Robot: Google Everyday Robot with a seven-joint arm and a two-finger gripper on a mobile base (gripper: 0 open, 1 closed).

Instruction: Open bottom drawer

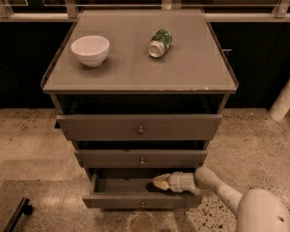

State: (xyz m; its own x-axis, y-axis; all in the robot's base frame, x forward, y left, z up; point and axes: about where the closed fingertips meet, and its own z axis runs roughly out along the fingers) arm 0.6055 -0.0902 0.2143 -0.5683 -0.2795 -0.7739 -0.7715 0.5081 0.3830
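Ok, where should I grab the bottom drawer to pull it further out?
Probably the small round knob centred on the bottom drawer front, coming straight from the front: it juts outward on a flat, slim face. The gripper sits inside the open drawer, just behind that front's top edge.
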